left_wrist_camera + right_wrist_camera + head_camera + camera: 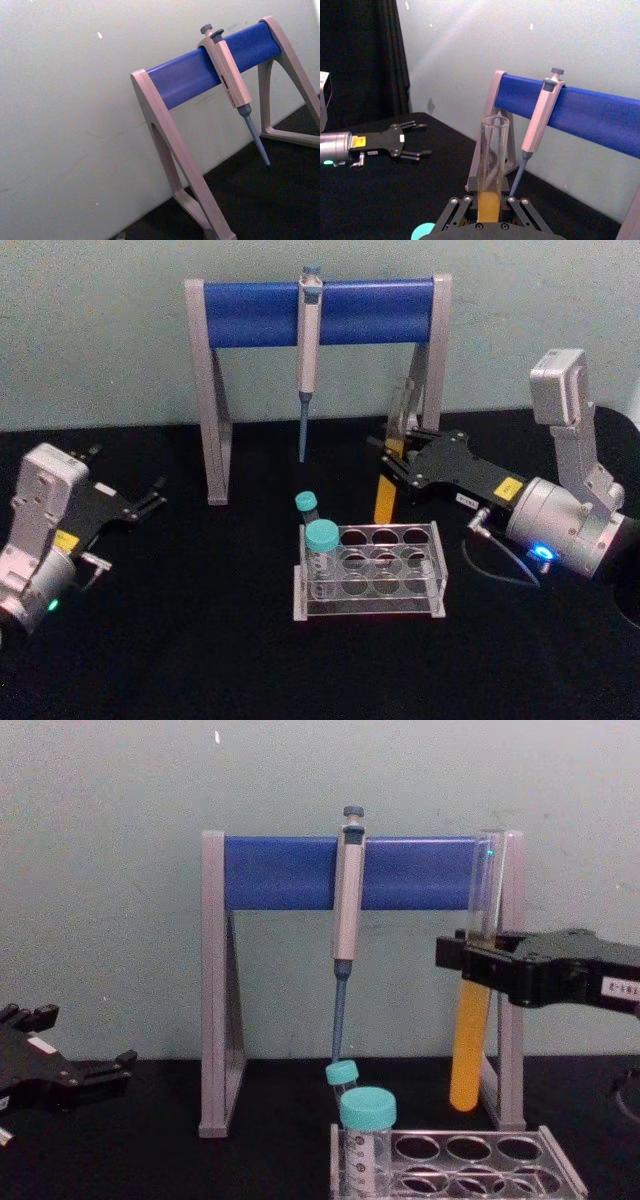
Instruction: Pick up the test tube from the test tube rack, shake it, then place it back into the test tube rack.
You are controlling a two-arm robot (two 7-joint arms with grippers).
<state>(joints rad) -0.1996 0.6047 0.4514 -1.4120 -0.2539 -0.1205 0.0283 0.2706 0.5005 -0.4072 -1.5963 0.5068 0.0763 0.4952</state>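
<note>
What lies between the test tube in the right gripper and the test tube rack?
Nothing; the head view shows bare black table between the test tube, held by the right gripper, and the test tube rack.

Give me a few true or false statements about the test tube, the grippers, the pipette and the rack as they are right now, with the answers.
1. The right gripper holds the test tube upright, clear of the rack. True.
2. The test tube holds blue liquid. False: the liquid is orange-yellow and fills its lower part.
3. The pipette hangs from the stand's blue bar. True.
4. The left gripper is shut on a capped tube. False: it is open, holds nothing and sits at the table's left.
5. The capped tubes stand at the rack's right end. False: they stand at its left end.
</note>
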